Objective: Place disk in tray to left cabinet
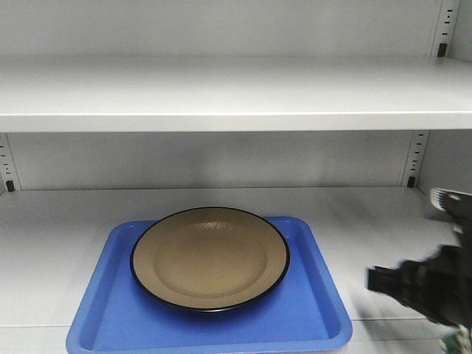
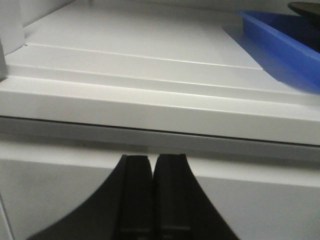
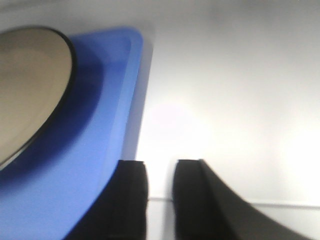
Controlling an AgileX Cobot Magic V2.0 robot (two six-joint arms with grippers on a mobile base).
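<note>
At the front edge of the cabinet point(image 1: 236, 96) shelf: 1 tray point(image 1: 310, 317), 1 disk point(image 1: 210, 258) inside. Left gripper point(image 2: 151, 165) clenched, empty; right gripper point(image 3: 160, 172) slightly parted, empty.

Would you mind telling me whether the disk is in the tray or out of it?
In. The disk lies flat inside the tray, blue rim showing on all sides, on the cabinet shelf.
</note>
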